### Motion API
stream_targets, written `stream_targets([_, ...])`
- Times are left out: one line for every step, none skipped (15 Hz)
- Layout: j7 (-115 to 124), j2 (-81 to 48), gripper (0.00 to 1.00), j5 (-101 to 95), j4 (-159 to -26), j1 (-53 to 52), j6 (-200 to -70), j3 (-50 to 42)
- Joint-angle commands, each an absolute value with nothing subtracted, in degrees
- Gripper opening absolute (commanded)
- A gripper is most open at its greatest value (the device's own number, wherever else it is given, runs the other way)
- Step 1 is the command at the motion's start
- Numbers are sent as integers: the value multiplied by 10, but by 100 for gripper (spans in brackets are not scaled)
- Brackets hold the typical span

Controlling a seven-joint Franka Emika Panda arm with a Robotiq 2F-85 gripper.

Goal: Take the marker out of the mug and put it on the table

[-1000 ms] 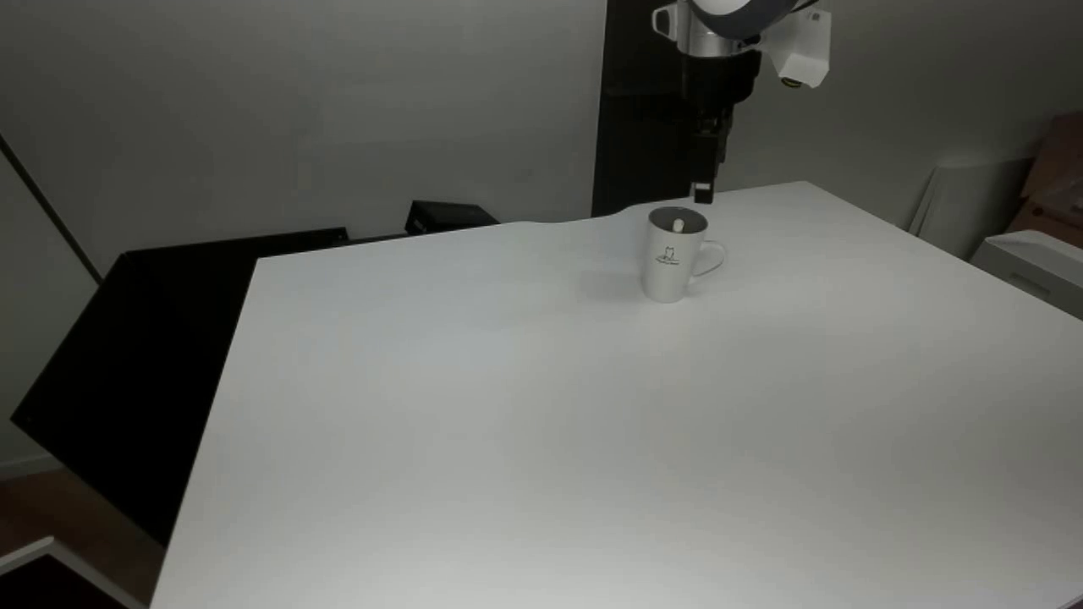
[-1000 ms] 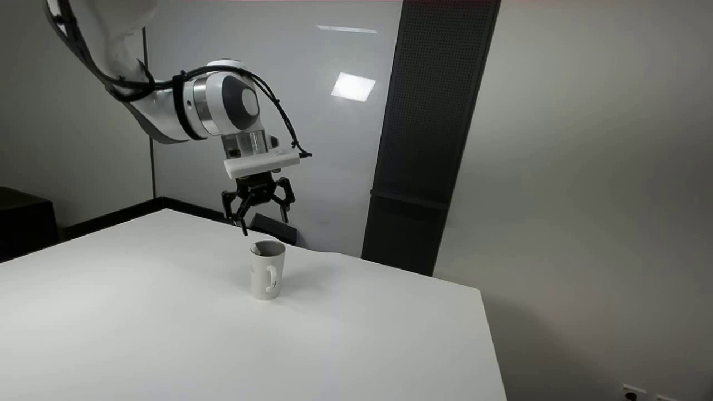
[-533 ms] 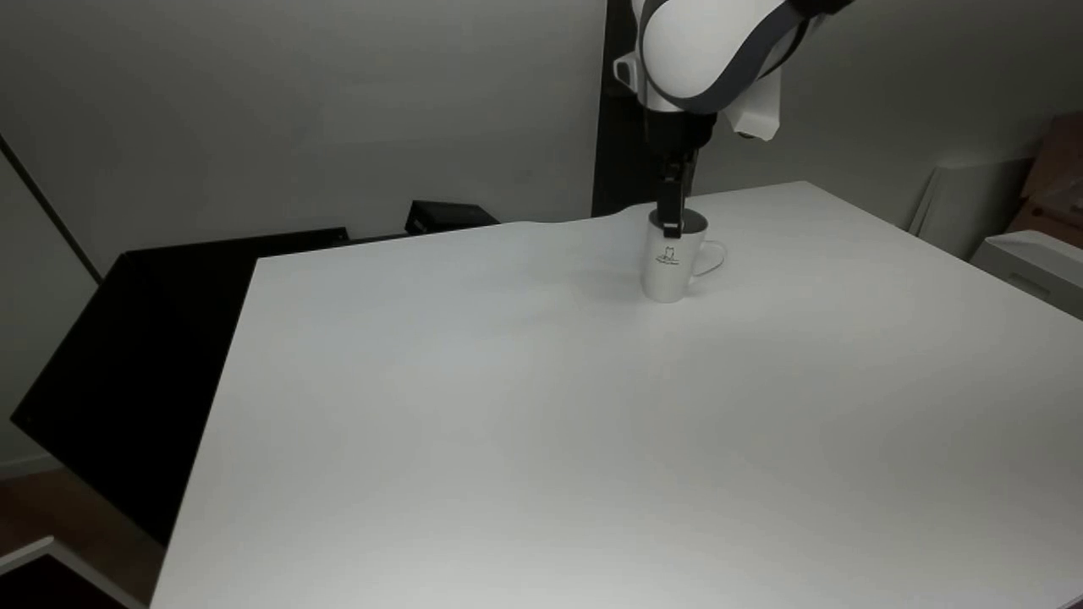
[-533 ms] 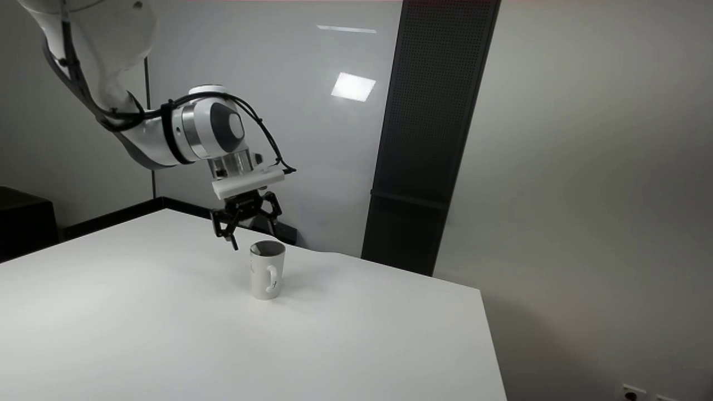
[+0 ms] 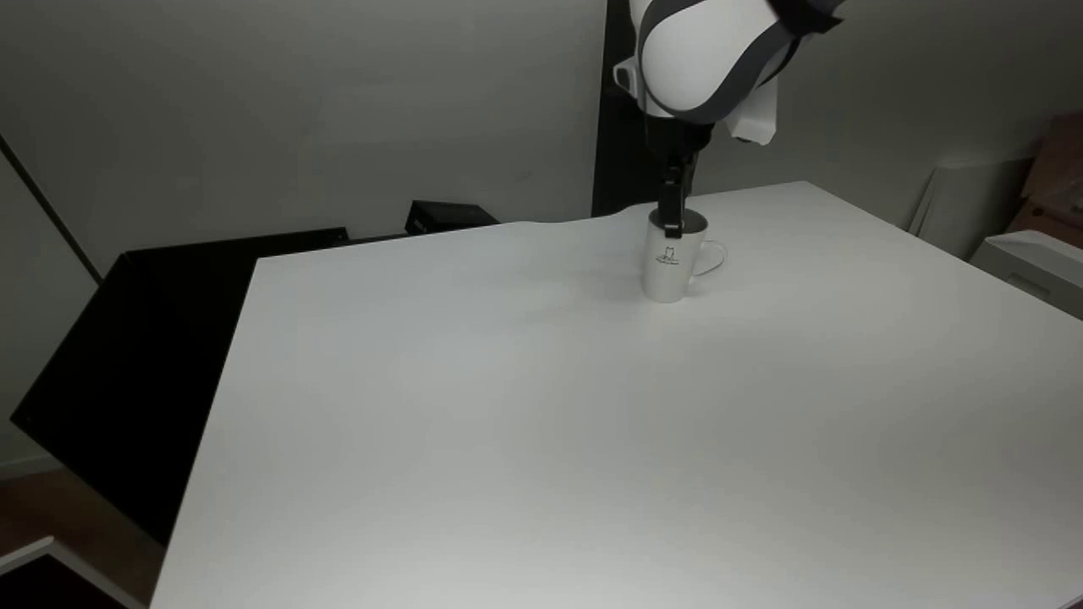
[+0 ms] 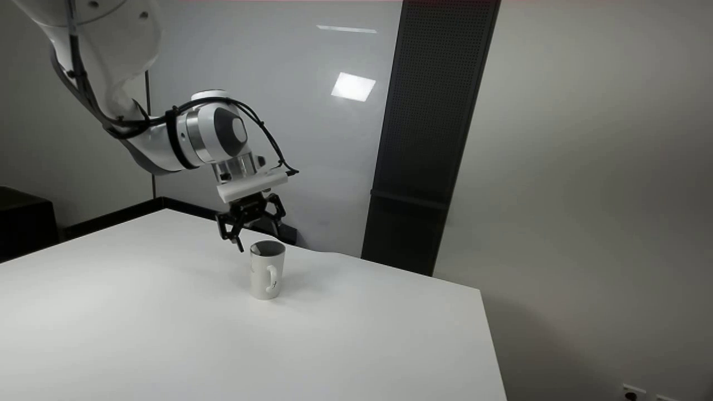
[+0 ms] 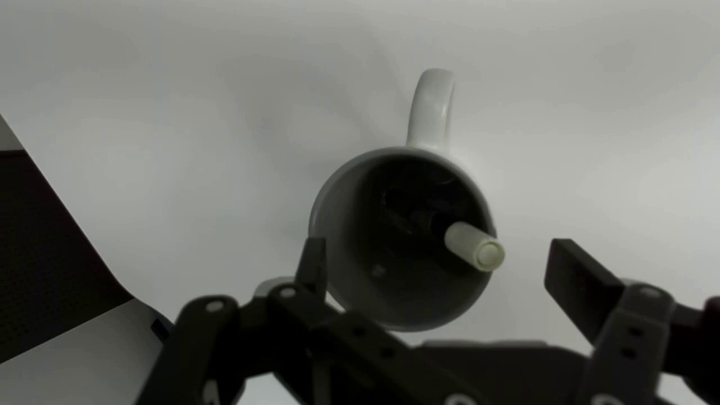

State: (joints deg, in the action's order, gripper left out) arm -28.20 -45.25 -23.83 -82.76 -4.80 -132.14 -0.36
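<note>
The white mug stands upright on the white table (image 5: 508,423), near its edge, in both exterior views (image 5: 662,279) (image 6: 262,281). In the wrist view the mug (image 7: 346,225) has its handle pointing up and a dark inside. The marker (image 7: 471,246) leans in the mug, its pale end at the rim on the right and its dark body running down inside. My gripper (image 7: 439,261) is open above the mug, its fingers (image 7: 579,281) apart on either side of the marker's end, touching nothing visible. It also shows in both exterior views (image 5: 673,230) (image 6: 259,240); a finger hides the marker in an exterior view.
The table's wavy edge runs close behind the mug. A dark box (image 5: 448,216) and a black cabinet (image 5: 127,381) stand beyond the table. A tall dark panel (image 6: 431,139) stands by the wall. A white box (image 5: 1032,266) is off the table's side.
My gripper has come down from above and beyond the mug to just over its rim. In the last half second it shifted only slightly. The mug has not moved.
</note>
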Motion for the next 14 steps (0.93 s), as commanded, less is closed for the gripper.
stream_targets([-261, -463, 100, -252, -808, -54, -1316, -13])
stream_targets([-260, -464, 75, -252, -808, -54, -1316, -14])
stream_targets([-261, -465, 75, -252, -807, -54, -1316, -14])
stream_targets([-261, -465, 68, -250, -805, -54, -1314, -13])
stream_targets([-262, -466, 62, -248, -805, -53, -1313, -13])
stream_targets([-261, -467, 56, -246, -803, -51, -1310, -12])
stream_targets([-261, -468, 49, -245, -802, -51, -1307, -12])
stream_targets([-260, -469, 43, -244, -802, -51, -1306, -12])
stream_targets([-258, -470, 37, -245, -800, -52, -1303, -13])
stream_targets([-258, -471, 31, -244, -800, -52, -1302, -13])
stream_targets([-257, -472, 26, -244, -799, -51, -1300, -13])
stream_targets([-256, -473, 19, -243, -798, -52, -1297, -13])
stream_targets([-255, -474, 14, -243, -796, -52, -1294, -14])
stream_targets([-254, -475, 7, -243, -795, -52, -1292, -14])
